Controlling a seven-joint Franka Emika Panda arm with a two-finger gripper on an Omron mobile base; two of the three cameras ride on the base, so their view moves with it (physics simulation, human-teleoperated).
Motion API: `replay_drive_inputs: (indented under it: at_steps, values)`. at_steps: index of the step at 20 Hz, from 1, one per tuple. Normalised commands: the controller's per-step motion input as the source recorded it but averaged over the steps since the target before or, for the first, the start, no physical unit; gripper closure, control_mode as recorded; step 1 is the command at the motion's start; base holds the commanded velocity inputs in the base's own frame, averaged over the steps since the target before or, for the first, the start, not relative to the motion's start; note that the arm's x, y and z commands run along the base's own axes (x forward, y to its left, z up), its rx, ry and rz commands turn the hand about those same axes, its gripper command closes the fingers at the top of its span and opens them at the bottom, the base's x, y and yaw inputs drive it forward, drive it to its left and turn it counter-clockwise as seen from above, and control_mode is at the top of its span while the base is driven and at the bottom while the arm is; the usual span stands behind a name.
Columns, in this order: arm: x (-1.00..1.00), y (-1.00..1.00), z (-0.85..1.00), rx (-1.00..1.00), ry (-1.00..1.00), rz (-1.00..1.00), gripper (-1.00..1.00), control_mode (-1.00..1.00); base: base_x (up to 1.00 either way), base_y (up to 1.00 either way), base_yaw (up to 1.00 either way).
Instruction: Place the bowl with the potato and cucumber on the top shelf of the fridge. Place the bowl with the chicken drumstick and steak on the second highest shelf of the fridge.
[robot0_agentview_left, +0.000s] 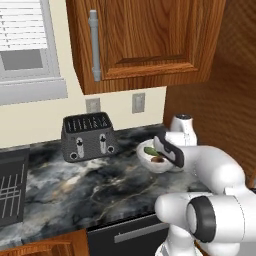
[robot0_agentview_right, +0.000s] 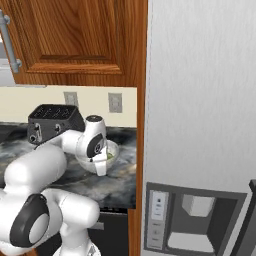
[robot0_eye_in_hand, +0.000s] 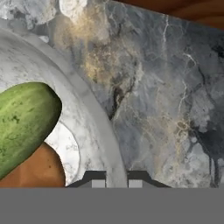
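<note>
At frame centre, on the dark marble counter (robot0_agentview_left: 75, 185):
Bowl (robot0_agentview_left: 150, 162): pale stone, beside toaster (robot0_agentview_left: 89, 136).
Inside: cucumber (robot0_eye_in_hand: 22, 120), potato (robot0_eye_in_hand: 37, 173).
Gripper (robot0_eye_in_hand: 116, 183): fingers pinched on the bowl's rim.

Both base views look forward from behind over the shared counter (robot0_agentview_left: 75, 185); the hand view looks down close.

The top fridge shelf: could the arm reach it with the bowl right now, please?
Probably not: the fridge door looks shut, covering the shelves, and the hand is shut on the stone bowl's rim at the counter.
</note>
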Motion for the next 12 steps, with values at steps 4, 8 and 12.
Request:
replay_drive_inputs:
  at_steps: [4, 8, 12]
  values:
    - [-0.9, 0.16, 0.23, -0.03, -0.14, -0.06, 1.0, -1.0, 0.0, 0.0, 0.0]
    - [-1.0, 0.19, 0.64, -0.04, -0.13, -0.12, 1.0, -1.0, 0.0, 0.0, 0.0]
    - [-1.0, 0.19, 0.84, -0.02, -0.16, -0.17, 1.0, -1.0, 0.0, 0.0, 0.0]
